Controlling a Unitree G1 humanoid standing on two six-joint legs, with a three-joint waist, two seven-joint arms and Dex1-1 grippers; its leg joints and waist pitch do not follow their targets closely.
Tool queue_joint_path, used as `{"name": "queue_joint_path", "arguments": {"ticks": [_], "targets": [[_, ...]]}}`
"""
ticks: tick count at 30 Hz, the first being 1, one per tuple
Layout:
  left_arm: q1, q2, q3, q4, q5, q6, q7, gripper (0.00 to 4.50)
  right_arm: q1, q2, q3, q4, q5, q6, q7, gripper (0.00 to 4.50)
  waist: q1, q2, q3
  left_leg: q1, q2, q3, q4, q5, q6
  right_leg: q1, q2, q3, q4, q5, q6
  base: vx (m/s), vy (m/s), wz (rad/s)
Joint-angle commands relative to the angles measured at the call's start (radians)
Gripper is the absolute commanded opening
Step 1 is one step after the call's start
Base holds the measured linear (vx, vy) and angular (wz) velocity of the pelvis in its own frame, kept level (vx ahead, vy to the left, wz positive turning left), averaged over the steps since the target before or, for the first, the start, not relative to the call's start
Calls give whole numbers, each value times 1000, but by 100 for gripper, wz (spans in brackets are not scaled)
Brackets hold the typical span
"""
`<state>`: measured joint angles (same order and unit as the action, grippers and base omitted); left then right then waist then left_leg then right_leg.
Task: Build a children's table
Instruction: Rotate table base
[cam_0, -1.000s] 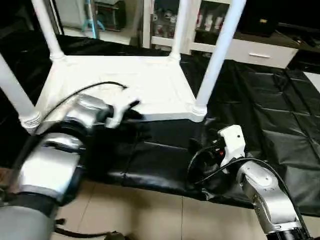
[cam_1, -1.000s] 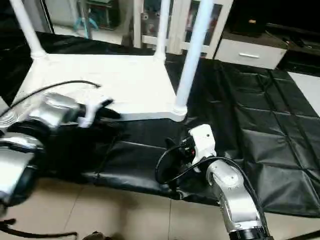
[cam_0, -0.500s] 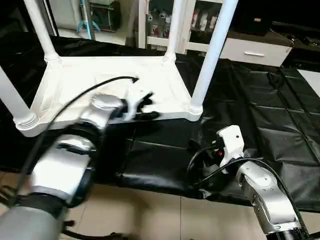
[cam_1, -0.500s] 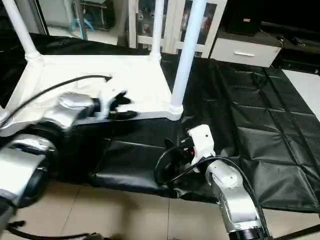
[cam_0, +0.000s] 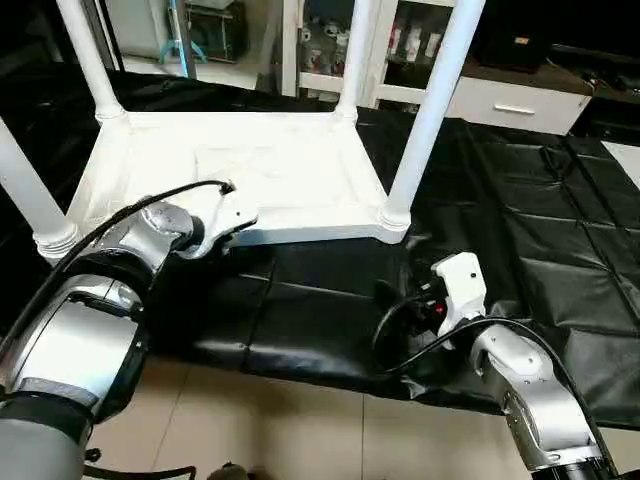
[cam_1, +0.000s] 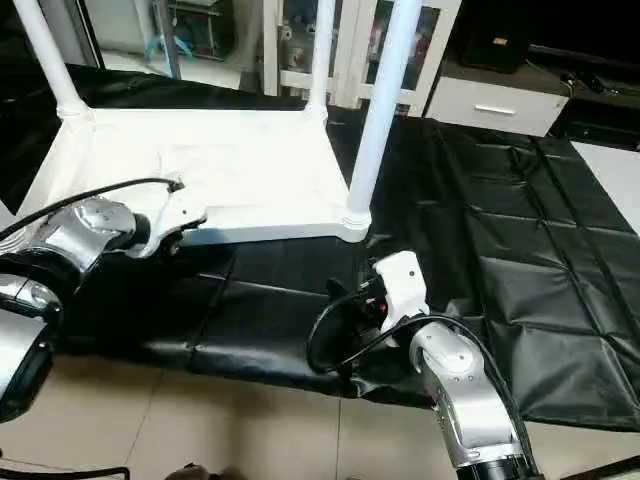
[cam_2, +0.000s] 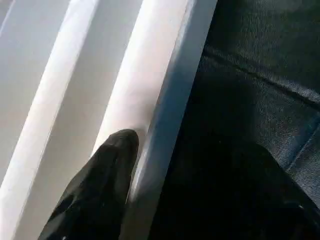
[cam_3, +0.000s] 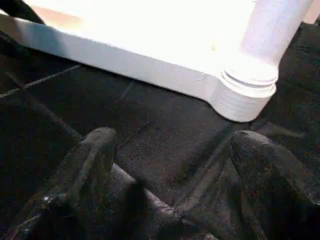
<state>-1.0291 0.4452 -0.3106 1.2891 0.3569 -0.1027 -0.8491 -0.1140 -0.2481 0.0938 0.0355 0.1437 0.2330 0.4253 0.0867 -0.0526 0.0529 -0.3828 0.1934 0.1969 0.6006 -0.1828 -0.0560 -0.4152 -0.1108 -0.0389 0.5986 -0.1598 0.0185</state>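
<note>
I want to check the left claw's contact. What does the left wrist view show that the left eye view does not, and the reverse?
Left wrist view alone: close up, one black finger lies on the inside of the tabletop's near rim, the other is below on the mat side, so the left claw straddles the rim.

Left eye view alone: the whole upturned tabletop with four legs standing up, the right claw open and empty on the mat, and a cabinet behind.

Both: the white rim and the black mat.

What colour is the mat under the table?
Black mat, seen best in the left eye view.
</note>
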Motion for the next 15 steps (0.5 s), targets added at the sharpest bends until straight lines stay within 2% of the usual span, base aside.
{"name": "queue_joint_path", "arguments": {"ticks": [1, 2, 5, 6, 7, 8, 10, 11, 15], "targets": [[7, -18, 8, 5, -9, 28, -41, 293, 6, -11, 0, -27, -11, -5, 10, 390, -4, 15, -70, 30, 29, -15, -85, -260, -17, 44, -29, 24, -50, -103, -225, 0, 0, 0], [7, -18, 8, 5, -9, 28, -41, 293, 6, -11, 0, -27, -11, -5, 10, 390, -4, 15, -69, 31, 29, -14, -85, -258, -17, 43, -29, 24, -50, -102, -227, 0, 0, 0], [-11, -91, 102, -5, -130, 94, -157, 293, 7, -17, -4, -27, -10, -5, 12, 390, -1, 15, -70, 35, 27, -10, -82, -239, -13, 41, -29, 24, -48, -75, -250, 0, 0, 0], [-11, -91, 102, -5, -130, 94, -157, 293, 7, -17, -4, -27, -10, -5, 12, 390, 1, 15, -70, 35, 28, -10, -81, -234, -11, 42, -28, 24, -47, -66, -254, 0, 0, 0], [-31, -137, 147, -9, -186, 134, -191, 293, 6, -20, -5, -27, -11, -5, 12, 390, 2, 16, -70, 35, 28, -9, -81, -230, -9, 42, -29, 23, -45, -50, -261, 0, 0, 0], [-38, -153, 161, -11, -203, 150, -200, 293, 6, -21, -6, -27, -11, -5, 13, 390, 5, 16, -72, 37, 29, -9, -80, -224, -7, 43, -30, 23, -45, -41, -265, 0, 0, 0], [-51, -180, 181, -14, -231, 170, -213, 293, 5, -23, -6, -26, -12, -5, 13, 390, 8, 12, -71, 34, 28, -8, -79, -217, 2, 45, -30, 22, -45, -30, -270, 0, 0, 0], [-60, -199, 195, -15, -248, 188, -213, 293, 5, -25, -7, -26, -12, -5, 13, 390, 8, 10, -72, 28, 27, -9, -79, -209, 11, 50, -34, 22, -46, -32, -264, 0, 0, 0], [-77, -248, 232, -21, -288, 207, -192, 293, 4, -28, -7, -28, -12, -2, 13, 390, 3, 5, -70, 23, 27, -11, -79, -217, 23, 54, -37, 22, -52, -72, -254, 0, 0, 0]]}}
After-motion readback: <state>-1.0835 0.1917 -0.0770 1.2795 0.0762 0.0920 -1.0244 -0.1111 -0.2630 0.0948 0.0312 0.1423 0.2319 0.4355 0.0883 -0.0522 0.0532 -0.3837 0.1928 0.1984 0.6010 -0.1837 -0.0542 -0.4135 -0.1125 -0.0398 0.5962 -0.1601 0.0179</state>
